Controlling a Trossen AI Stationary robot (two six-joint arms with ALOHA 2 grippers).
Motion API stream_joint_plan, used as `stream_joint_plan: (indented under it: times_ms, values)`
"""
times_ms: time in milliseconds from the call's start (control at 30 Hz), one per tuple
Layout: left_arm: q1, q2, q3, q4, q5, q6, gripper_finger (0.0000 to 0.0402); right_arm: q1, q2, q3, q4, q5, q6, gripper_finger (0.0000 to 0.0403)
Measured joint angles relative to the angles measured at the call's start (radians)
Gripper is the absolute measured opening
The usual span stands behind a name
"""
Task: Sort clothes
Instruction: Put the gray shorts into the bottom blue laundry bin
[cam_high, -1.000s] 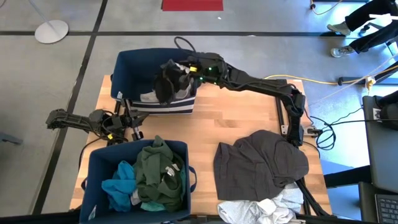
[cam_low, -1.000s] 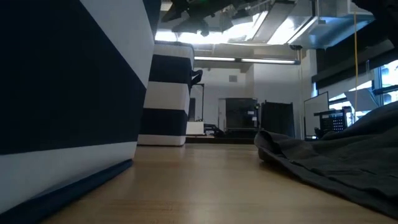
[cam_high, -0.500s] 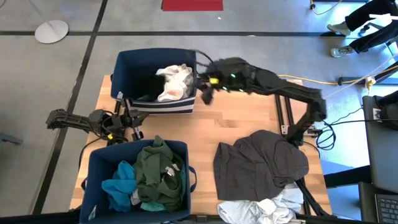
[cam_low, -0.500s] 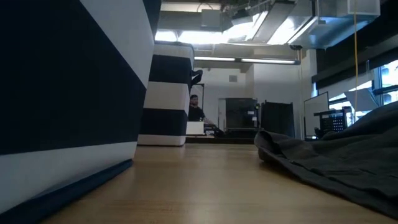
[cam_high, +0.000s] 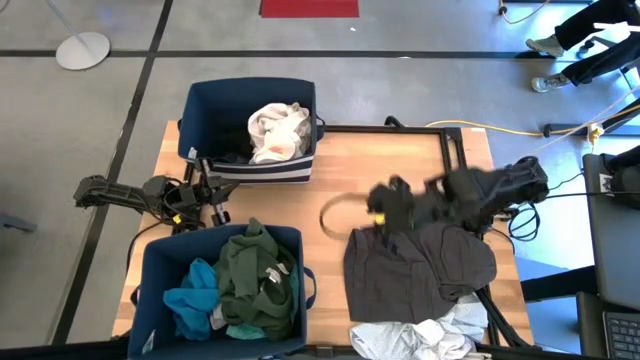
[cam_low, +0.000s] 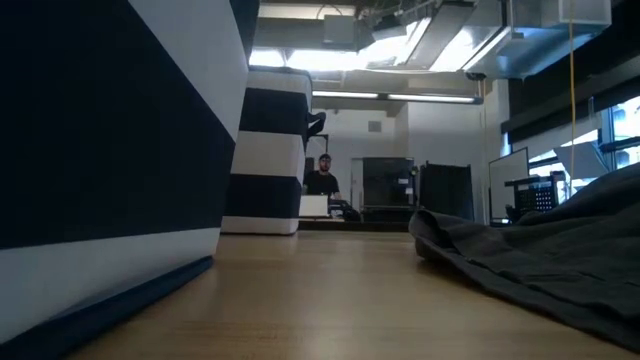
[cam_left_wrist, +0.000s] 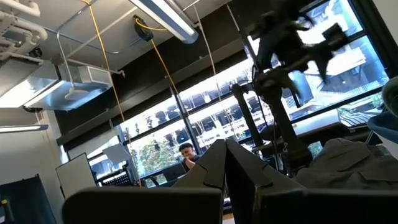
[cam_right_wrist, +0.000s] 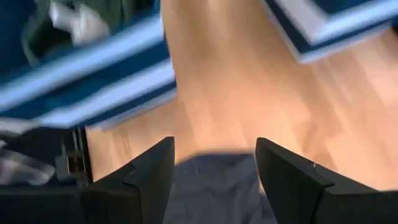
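Observation:
A dark grey garment (cam_high: 420, 262) lies spread on the table at the right, also in the low view (cam_low: 540, 262). My right gripper (cam_high: 383, 210) hovers open over its far left part, fingers on either side of the cloth (cam_right_wrist: 211, 180) and touching nothing. A pale grey-white garment (cam_high: 420, 340) lies at the near edge. The far blue bin (cam_high: 205, 115) holds a white garment (cam_high: 280, 130). The near blue bin (cam_high: 155, 270) holds dark green (cam_high: 245, 275) and teal (cam_high: 190, 300) clothes. My left gripper (cam_high: 217, 203) rests shut between the two bins.
A black cable loop (cam_high: 335, 212) on my right arm hangs over the wood beside the dark grey garment. Bare wood (cam_high: 380, 165) shows between the far bin and the garments. A person (cam_low: 322, 180) stands far off in the room behind the table.
My right gripper has swung away from over the far bin toward the table's near right, to a spot above the dark grey garment, and has tipped downward. The white garment lies uncovered in the far bin.

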Motion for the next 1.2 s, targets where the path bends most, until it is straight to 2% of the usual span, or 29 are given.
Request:
stream_joint_plan:
  times_ms: [233, 333, 433, 567, 667, 933, 1200]
  values:
    - [0.000, 0.000, 0.000, 0.000, 0.000, -0.003, 0.0000, 0.200, 0.001, -0.127, -0.115, 0.133, 0.325, 0.0223]
    - [0.000, 0.000, 0.000, 0.000, 0.000, -0.002, 0.0000, 0.262, 0.000, -0.222, -0.154, 0.148, 0.468, 0.0223]
    - [0.000, 0.000, 0.000, 0.000, 0.000, -0.003, 0.0000, 0.307, 0.002, -0.334, -0.187, 0.098, 0.618, 0.0223]
    - [0.000, 0.000, 0.000, 0.000, 0.000, -0.003, 0.0000, 0.334, 0.002, -0.478, -0.190, -0.050, 0.778, 0.0223]
    - [0.000, 0.000, 0.000, 0.003, 0.000, -0.004, 0.0000, 0.339, 0.002, -0.568, -0.190, -0.133, 0.835, 0.0223]
    - [0.000, 0.000, 0.000, 0.005, 0.000, -0.003, 0.0000, 0.337, 0.002, -0.758, -0.092, -0.241, 0.865, 0.0223]
    - [0.000, 0.000, 0.000, 0.004, 0.000, 0.007, 0.0000, 0.337, 0.002, -0.850, 0.008, -0.239, 0.859, 0.0223]
